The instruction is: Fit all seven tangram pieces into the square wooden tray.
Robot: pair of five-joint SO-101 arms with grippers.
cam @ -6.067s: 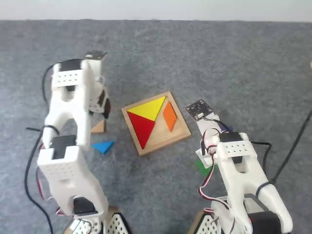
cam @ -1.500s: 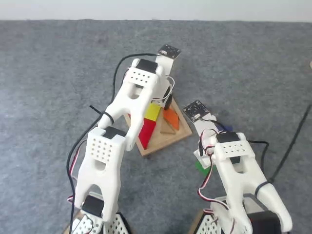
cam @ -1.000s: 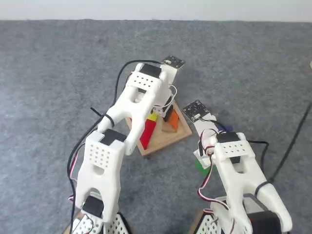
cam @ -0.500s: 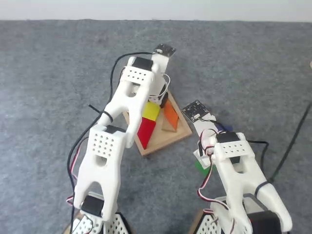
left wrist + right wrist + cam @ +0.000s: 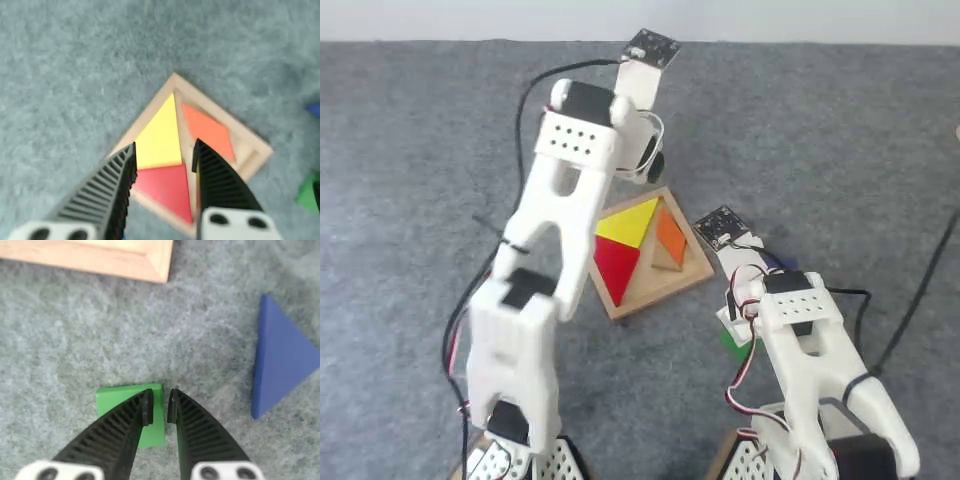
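Observation:
The square wooden tray (image 5: 692,272) lies mid-table and holds a yellow triangle (image 5: 628,224), a red triangle (image 5: 615,268), an orange parallelogram (image 5: 670,234) and a small tan triangle (image 5: 667,259). My left gripper (image 5: 164,147) hangs open and empty high above the tray's far corner. In the left wrist view the yellow piece (image 5: 159,137) shows between its fingers. My right gripper (image 5: 157,395) is shut, low over the edge of a green square (image 5: 127,407) on the carpet. A dark blue triangle (image 5: 280,357) lies beside it.
Grey carpet covers the table. The tray's near corner (image 5: 150,262) lies a short way from the green square. The left arm (image 5: 555,220) stretches over the carpet left of the tray and hides it. The right arm (image 5: 800,330) stands at the front right.
The tan triangle went from the carpet at the left into the tray. In the last second the left arm lifted up off the tray. The right arm kept still.

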